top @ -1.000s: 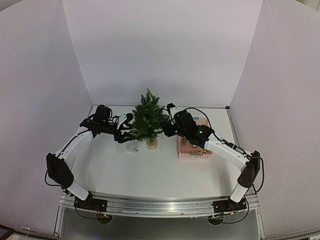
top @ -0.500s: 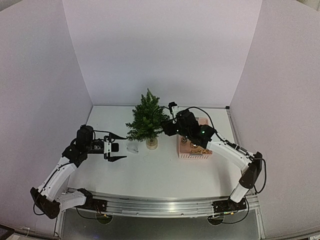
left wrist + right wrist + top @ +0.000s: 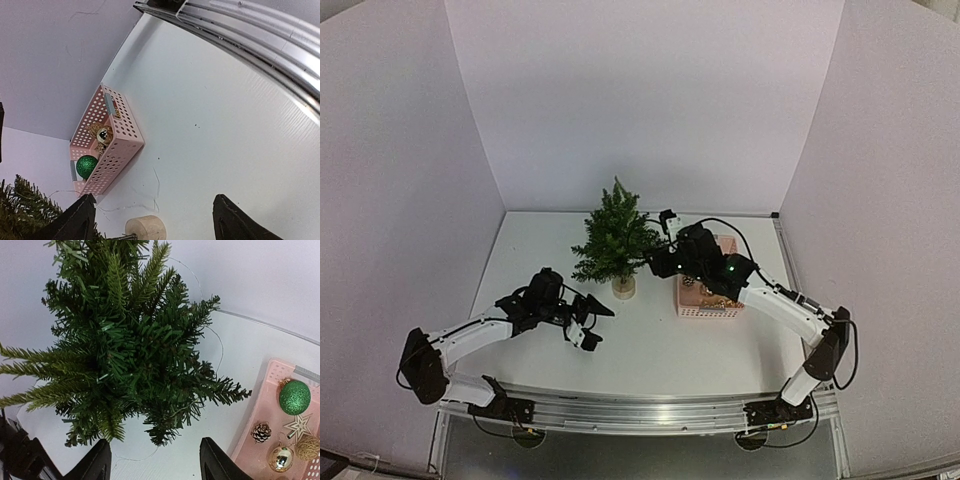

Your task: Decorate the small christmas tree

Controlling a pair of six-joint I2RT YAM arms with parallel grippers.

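Observation:
The small christmas tree stands upright at mid table on its pale round base. My left gripper is open and empty, low over the table in front and left of the base. In the left wrist view the base lies between the open fingers. My right gripper is open and empty, right beside the tree's right-hand branches. In the right wrist view the tree fills the frame above the open fingers. A thin wire runs through the branches and down to the table.
A pink basket stands right of the tree under the right arm. It holds a green glitter ball, a pinecone, a star, a gold ball and a twine ball. White walls close in three sides.
My left arm pulled away from the tree's left side, swung out to the left, then came in low in front of the tree's base. The right arm barely moved.

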